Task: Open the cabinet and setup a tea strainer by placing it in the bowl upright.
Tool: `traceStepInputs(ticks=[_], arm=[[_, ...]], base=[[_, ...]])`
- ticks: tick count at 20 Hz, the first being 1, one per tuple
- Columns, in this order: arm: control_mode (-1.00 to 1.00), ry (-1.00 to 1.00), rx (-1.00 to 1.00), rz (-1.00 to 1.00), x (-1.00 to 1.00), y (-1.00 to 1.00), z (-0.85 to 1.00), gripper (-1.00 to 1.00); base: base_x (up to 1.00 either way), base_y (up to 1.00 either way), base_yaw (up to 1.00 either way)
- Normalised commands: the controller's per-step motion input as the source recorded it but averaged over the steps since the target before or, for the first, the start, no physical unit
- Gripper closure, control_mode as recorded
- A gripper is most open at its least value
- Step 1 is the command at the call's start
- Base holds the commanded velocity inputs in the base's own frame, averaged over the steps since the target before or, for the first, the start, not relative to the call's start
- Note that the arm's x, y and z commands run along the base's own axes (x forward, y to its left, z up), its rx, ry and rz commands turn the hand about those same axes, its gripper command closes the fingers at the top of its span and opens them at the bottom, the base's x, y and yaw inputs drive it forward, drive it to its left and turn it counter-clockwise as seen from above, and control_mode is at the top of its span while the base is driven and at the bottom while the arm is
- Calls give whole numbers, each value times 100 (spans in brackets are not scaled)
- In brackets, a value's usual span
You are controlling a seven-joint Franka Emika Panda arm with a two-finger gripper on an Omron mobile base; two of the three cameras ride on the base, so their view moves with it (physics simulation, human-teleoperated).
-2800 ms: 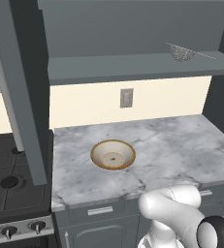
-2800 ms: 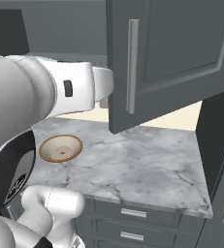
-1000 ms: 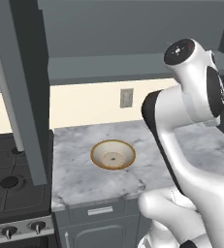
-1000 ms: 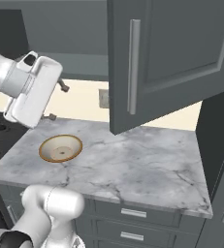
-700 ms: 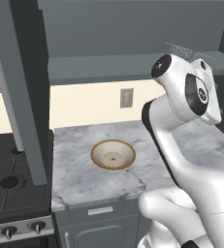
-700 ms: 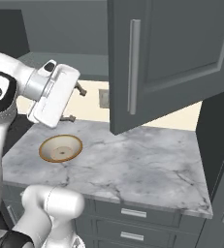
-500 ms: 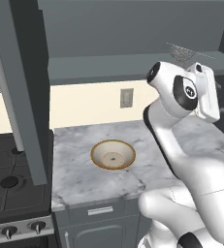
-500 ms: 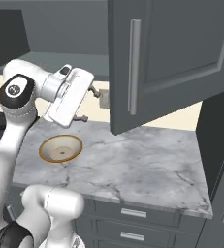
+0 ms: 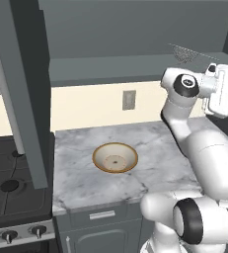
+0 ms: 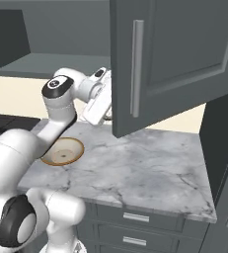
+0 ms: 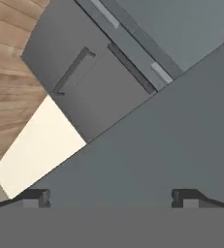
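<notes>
cabinet standing open already, so first step done. tea strainer lying on the inner shelf, far right, untouched. bowl waiting on the worktop below, left of the arm. fingers spread wide, grasping nothing, hovering near the shelf. picking up and placing upright left to do.

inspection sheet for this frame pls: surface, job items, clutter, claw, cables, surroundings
Surface: grey marble counter, carries the bowl.
Job's things: cabinet doors open; tea strainer on its inner shelf; bowl upright on the counter, nothing in it.
Clutter: nothing seen.
Claw: claw open, holding nothing, raised beside the shelf, below the strainer.
Cables: nothing seen.
Surroundings: stove left of counter; wall outlet; drawers below.
</notes>
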Motion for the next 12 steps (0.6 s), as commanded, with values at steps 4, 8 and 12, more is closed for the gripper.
traceStepInputs(ticks=[4, 8, 12], arm=[[-100, -11, -1, -38, -48, -100, 17, -100], [-100, -24, 0, -22, -85, -100, 26, -100], [-100, -25, 0, -14, -83, -92, 26, -100]], base=[[0, 0, 0], [0, 0, 0], [0, 0, 0]])
